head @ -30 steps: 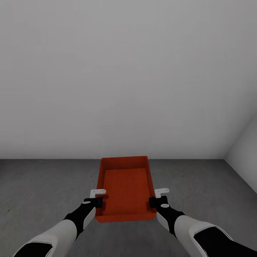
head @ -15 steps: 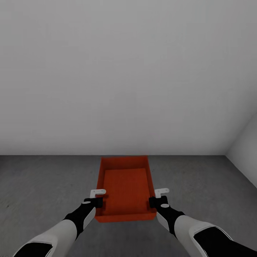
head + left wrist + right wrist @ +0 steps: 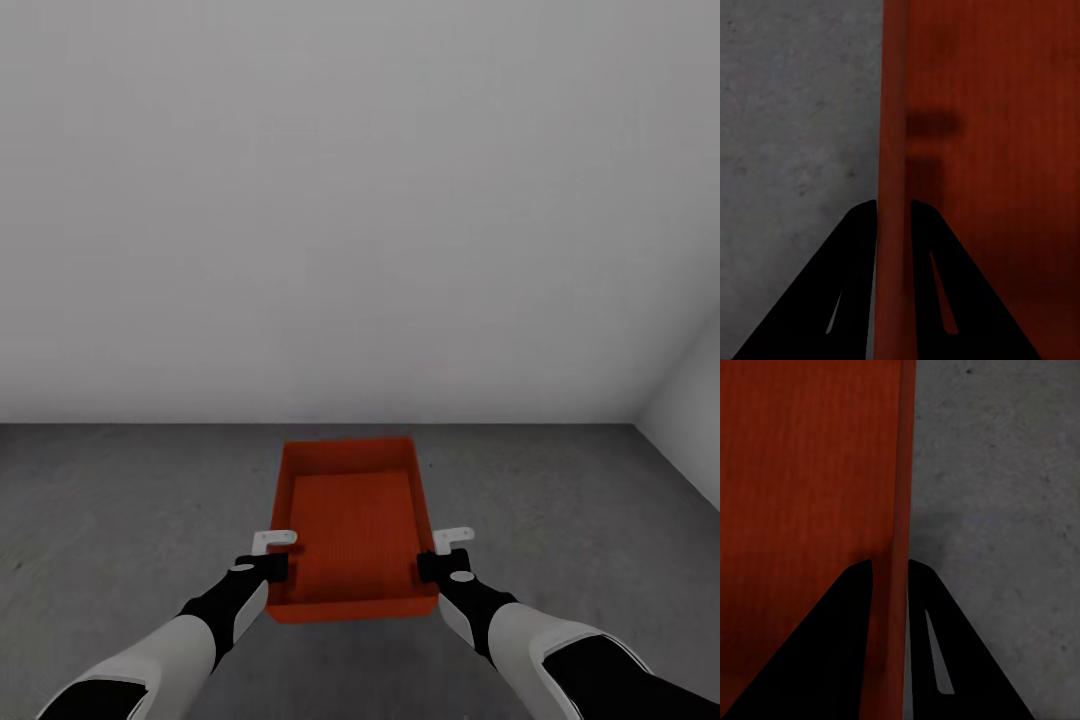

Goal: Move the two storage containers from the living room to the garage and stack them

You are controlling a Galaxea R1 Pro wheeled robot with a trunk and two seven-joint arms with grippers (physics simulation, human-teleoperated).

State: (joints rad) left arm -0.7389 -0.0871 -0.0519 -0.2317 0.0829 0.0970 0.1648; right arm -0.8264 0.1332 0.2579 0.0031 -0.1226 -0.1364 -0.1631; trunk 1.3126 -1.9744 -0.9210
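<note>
Between the 2 grippers hangs 1 storage container (image 3: pixel 352 525), over the floor (image 3: pixel 120 510) near a white wall (image 3: pixel 350 200). Left gripper (image 3: pixel 893 206) and right gripper (image 3: pixel 890 564) each pinch a side wall; the wrist views show this grip.

wall (image 3: pixel 350 200): plain white-grey | floor (image 3: pixel 120 520): mottled grey concrete | corner right

Right pincer (image 3: pixel 891 577) clamps orange-red container (image 3: pixel 802 472) wall; grey concrete floor (image 3: pixel 997 495) beside.

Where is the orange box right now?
In the head view, the orange box sits low in the middle, between the left gripper and right gripper, over the grey floor.
</note>
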